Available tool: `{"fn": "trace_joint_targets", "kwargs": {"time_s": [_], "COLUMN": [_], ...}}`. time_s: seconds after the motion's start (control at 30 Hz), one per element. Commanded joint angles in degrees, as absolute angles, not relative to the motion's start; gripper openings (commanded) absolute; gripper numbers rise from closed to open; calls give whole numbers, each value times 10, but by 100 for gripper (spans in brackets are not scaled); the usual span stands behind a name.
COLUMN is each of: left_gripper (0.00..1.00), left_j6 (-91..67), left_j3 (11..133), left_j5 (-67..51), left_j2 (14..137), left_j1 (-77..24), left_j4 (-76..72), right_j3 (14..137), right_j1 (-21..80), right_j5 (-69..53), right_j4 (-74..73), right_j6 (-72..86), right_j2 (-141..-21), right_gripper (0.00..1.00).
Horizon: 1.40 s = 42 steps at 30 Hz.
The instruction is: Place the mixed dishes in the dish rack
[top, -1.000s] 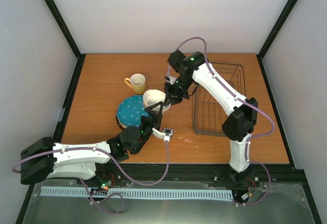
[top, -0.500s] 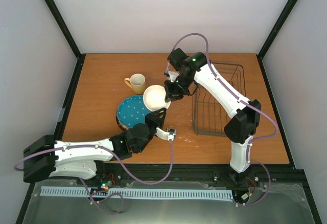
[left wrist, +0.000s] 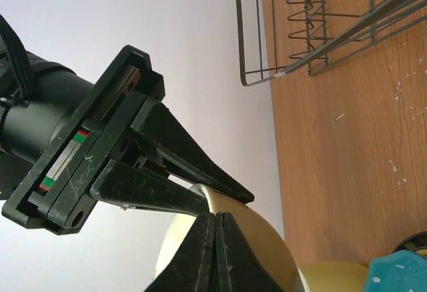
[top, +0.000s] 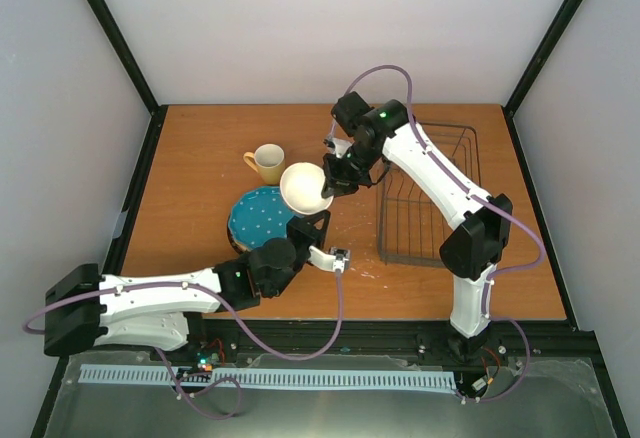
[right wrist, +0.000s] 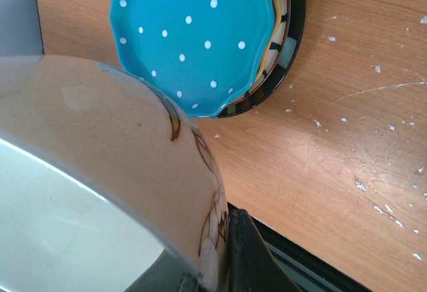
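No legible text, labels, brands or numbers in any view. Brown marks on bowl (right wrist: 113,152) wall, 4 o'clock: blurred, unreadable.

The mug (top: 268,163) is yellow. The bowl (top: 305,188) is cream-white, with thin brown marks outside. The teal plate (right wrist: 200,32) carries white dots. Beneath it show the edges of an orange-yellow plate (right wrist: 279,39) and a black-and-white striped plate (right wrist: 295,5). The dish rack (top: 430,198) is dark grey. The counter (top: 200,148) is orange-brown.

I see only rims of the lower plates (right wrist: 288,51) under the teal plate (right wrist: 193,32); the bowl (right wrist: 113,152) runs off frame.
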State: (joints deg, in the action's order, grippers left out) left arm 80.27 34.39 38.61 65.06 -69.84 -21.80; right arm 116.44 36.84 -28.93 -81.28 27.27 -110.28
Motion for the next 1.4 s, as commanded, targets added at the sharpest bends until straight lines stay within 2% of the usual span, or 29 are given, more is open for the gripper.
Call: {"fn": "trace_joint_targets", "kwargs": {"time_s": [0.0,0.03,0.07,0.13,0.17,0.33,0.57,0.77,0.93,1.37], "left_gripper": [1,6,27,88,98,100,100,100,100,100], "left_j6": [795,803,816,846,860,864,792,806,861,898], "left_j3": [377,372,365,338,326,305,312,280,247,235], "left_j5": [420,421,424,425,423,429,428,442,442,430], "left_j2": [626,624,621,614,609,601,589,581,580,598], "left_j1": [-694,-694,-693,-693,-693,-694,-713,-715,-715,-714], "left_j4": [-219,-223,-242,-283,-302,-317,-199,-216,-307,-325], "right_j3": [1164,1164,1164,1162,1163,1153,1172,1171,1147,1118], "right_j1": [383,383,383,382,381,374,340,336,338,371], "right_j5": [-360,-365,-371,-387,-398,-440,-480,-507,-522,-542], "right_j4": [-864,-864,-864,-864,-863,-863,-863,-863,-863,-862], "right_j6": [273,273,274,278,281,295,310,317,328,347], "right_j2": [-1090,-1091,-1091,-1090,-1089,-1078,-1076,-1071,-1055,-1030], "right_gripper": [3,3,3,3,3,3,3,3,3,3]}}
